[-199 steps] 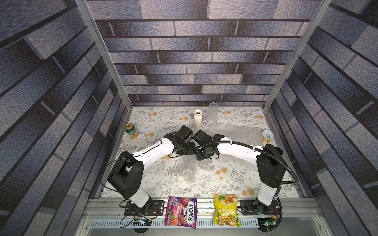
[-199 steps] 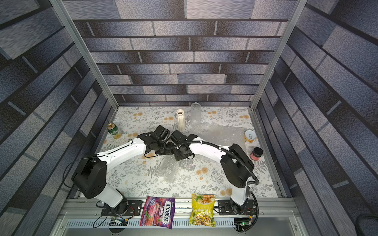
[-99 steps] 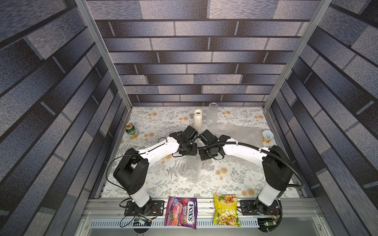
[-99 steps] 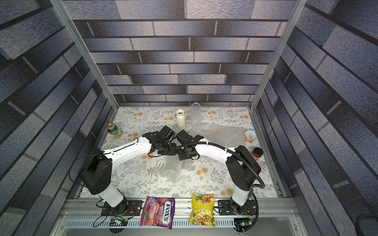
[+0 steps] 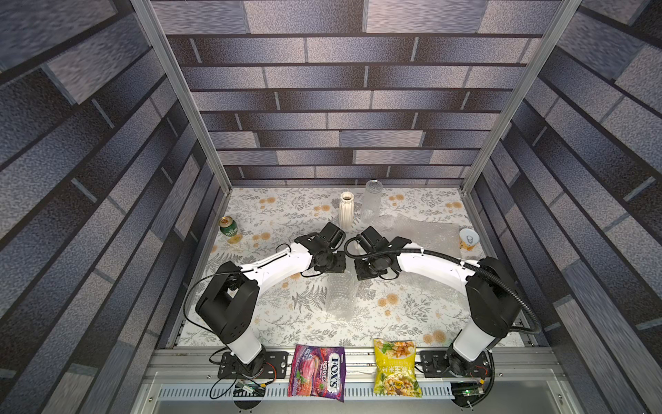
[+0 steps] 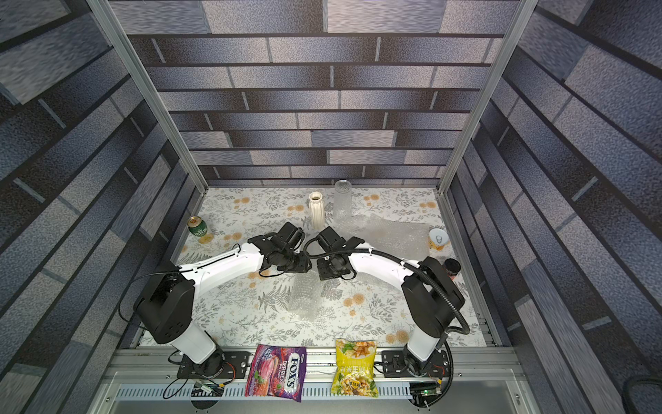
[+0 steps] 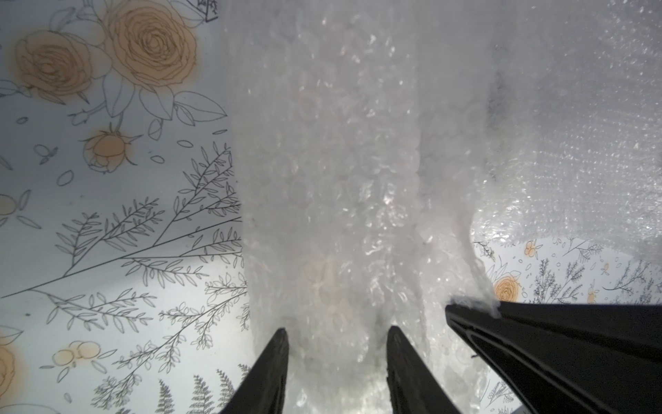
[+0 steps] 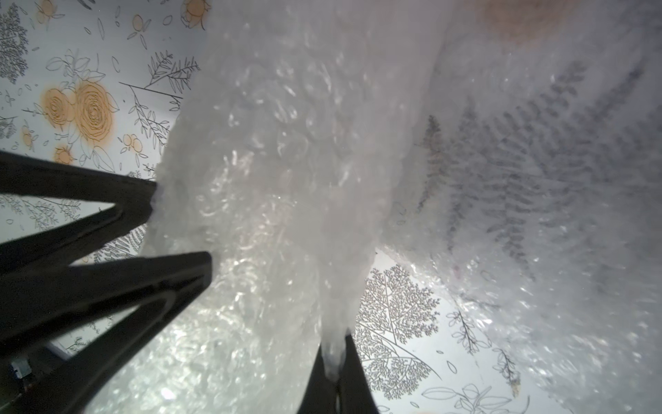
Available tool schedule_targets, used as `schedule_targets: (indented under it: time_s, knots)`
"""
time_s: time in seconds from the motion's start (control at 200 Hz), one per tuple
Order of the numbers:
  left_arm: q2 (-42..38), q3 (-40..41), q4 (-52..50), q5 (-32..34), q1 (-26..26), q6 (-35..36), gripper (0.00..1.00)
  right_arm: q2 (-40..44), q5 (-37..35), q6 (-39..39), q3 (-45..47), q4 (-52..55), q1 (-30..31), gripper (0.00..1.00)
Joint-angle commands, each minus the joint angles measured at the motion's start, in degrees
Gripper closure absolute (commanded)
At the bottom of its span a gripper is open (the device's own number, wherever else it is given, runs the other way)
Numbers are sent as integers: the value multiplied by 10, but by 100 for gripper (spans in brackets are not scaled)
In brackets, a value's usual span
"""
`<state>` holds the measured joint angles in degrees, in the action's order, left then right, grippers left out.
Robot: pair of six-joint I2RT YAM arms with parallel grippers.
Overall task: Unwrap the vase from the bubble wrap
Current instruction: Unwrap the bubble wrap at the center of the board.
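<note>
Stretching down mid-frame in both top views, the wrap runs from the two meeting wrists toward the lower edge, over the floral table. Right gripper is pinched tight on a loose edge of it. Left gripper squeezes the rolled bundle between its fingers.

Left arm and right arm: white links, bulky black joints. Ribbed black conduit follows the right. The left gripper has black tapered fingers.
</note>
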<state>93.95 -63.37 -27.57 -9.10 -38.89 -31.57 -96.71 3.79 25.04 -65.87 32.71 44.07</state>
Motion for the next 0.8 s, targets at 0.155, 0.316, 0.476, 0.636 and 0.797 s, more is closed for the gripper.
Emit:
schedule_targets:
  time_s: [0.155,0.316,0.476,0.636,0.797]
  knots:
    - [45,57,-73,4,7,-3,54,33,-17,6,24,0,-28,100]
    - [43,62,-72,3,10,-3,55,37,-20,4,33,1,-37,100]
    - [40,68,-69,2,14,-3,55,39,-22,1,39,-1,-45,100]
    - [38,72,-65,1,16,-4,55,40,-25,0,42,1,-52,100]
    - [29,78,-59,-4,20,-4,55,47,-1,-1,43,-17,-53,100]
